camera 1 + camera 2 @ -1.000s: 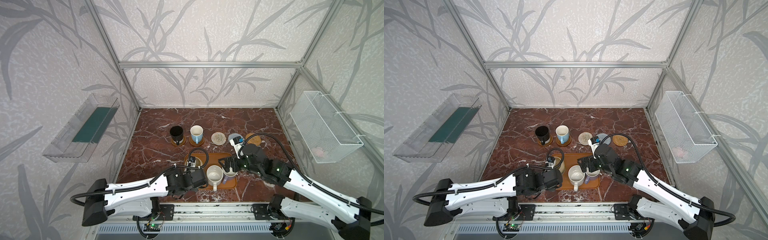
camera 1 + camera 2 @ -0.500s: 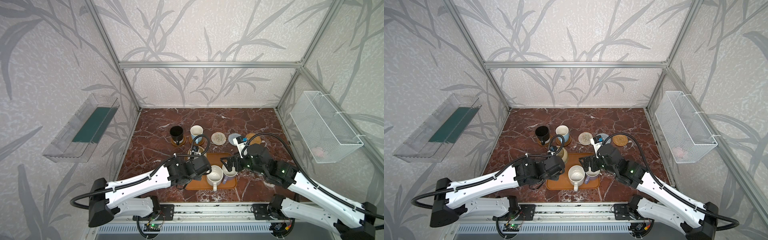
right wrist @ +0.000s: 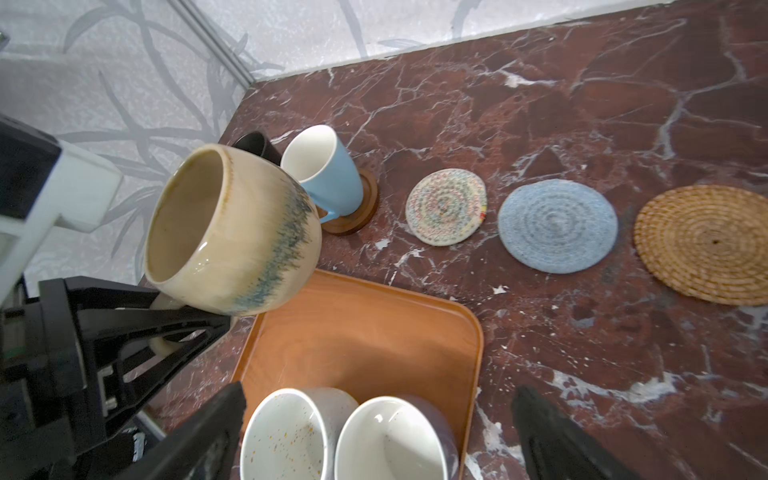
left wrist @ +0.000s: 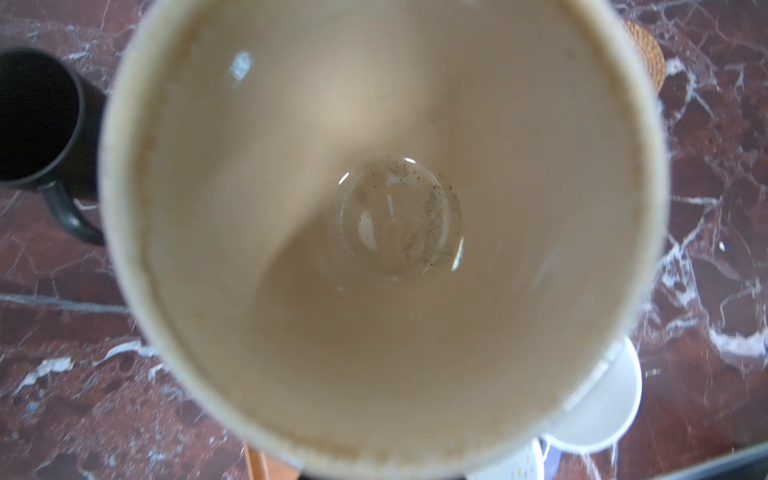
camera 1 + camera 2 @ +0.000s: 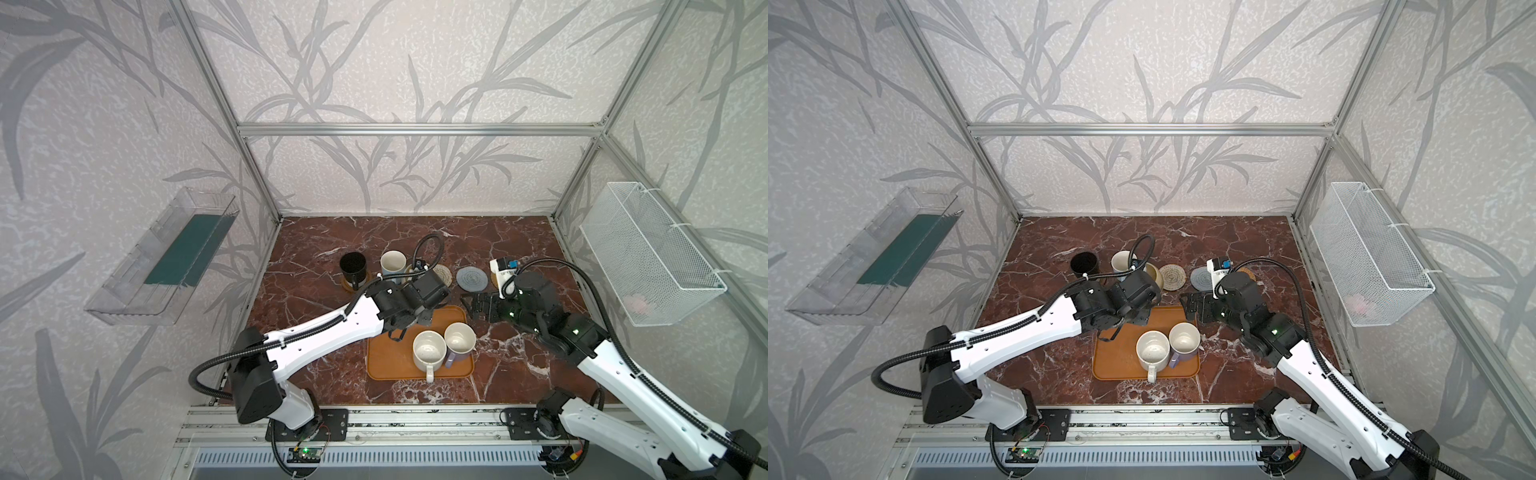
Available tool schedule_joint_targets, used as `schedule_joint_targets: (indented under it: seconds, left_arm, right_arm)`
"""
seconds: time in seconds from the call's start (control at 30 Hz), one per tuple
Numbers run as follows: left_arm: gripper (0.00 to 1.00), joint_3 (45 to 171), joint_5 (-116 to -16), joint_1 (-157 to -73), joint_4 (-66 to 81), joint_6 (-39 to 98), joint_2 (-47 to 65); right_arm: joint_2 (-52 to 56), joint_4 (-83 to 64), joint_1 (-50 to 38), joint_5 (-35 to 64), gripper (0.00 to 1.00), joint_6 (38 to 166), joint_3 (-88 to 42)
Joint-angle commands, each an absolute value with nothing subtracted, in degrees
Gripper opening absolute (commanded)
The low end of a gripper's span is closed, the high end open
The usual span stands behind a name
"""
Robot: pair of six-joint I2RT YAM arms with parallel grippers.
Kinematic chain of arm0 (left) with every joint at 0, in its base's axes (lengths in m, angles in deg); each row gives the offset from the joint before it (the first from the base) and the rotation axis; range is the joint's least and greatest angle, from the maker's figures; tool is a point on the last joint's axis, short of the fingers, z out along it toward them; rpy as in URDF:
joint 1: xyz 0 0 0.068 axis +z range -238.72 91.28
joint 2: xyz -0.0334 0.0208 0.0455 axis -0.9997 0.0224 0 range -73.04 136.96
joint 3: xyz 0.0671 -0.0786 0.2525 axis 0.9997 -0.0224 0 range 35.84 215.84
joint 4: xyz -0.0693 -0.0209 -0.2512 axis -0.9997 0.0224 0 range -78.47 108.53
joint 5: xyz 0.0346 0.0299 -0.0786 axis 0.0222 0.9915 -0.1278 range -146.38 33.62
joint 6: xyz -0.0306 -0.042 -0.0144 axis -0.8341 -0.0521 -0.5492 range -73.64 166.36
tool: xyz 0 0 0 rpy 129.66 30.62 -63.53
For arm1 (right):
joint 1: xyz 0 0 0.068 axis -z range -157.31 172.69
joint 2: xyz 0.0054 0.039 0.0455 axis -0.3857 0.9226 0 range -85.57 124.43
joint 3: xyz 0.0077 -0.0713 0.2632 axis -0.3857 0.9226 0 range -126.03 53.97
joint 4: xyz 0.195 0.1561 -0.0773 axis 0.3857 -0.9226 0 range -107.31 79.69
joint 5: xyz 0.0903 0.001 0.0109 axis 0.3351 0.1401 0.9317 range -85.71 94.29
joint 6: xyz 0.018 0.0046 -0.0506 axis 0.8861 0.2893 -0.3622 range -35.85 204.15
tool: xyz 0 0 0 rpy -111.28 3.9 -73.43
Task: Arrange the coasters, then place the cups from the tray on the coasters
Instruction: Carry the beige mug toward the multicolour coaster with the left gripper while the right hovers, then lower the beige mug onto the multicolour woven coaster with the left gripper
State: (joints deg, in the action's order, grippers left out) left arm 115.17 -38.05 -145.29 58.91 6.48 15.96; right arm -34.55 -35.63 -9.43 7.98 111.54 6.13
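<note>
- The left gripper is pressed together on the handle of the cream-yellow mug, which is held tilted and clear of the surface.
- In the left wrist view, over half of the frame is filled by the mug's inside.
- In a top view, the mug's rim is seen between the light blue mug and the cream woven coaster.
- The right gripper is spread wide and grips nothing; it is poised over two mugs on the tray.
- The orange-brown tray lies on the red marble tabletop.
- Two mugs stand upright on the tray, touching each other: the white speckled mug and the lavender mug.
- Beyond the tray, the light blue mug stands on a brown wooden coaster.
- Next to the light blue mug, the black mug is found.
- The cream woven coaster, the grey woven coaster and the rattan coaster are laid flat in a row.
</note>
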Motion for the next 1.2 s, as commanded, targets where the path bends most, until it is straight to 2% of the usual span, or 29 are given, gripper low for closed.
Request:
schedule_joint_targets:
  seconds: [0.0, 0.2, 0.7, 1.17]
  left_arm:
    - [0.0, 120.9, -35.3, -143.3, 53.8, 8.2, 19.7]
    - [0.0, 127.4, -35.2, -140.9, 50.5, 8.3, 29.3]
    - [0.0, 141.8, -34.9, -138.9, 48.6, 5.9, 49.4]
    - [0.0, 142.7, -34.8, -138.6, 47.8, 2.8, 53.2]
  right_arm:
    - [-35.1, -36.2, -6.1, 11.0, 0.99, 111.5, 5.0]
    - [-34.2, -35.4, -1.5, 14.1, 0.99, 110.9, 6.5]
    - [-36.9, -37.0, 1.2, 13.0, 0.99, 108.5, 9.8]
    - [-38.6, -37.1, 2.7, 12.9, 0.99, 108.5, 12.7]
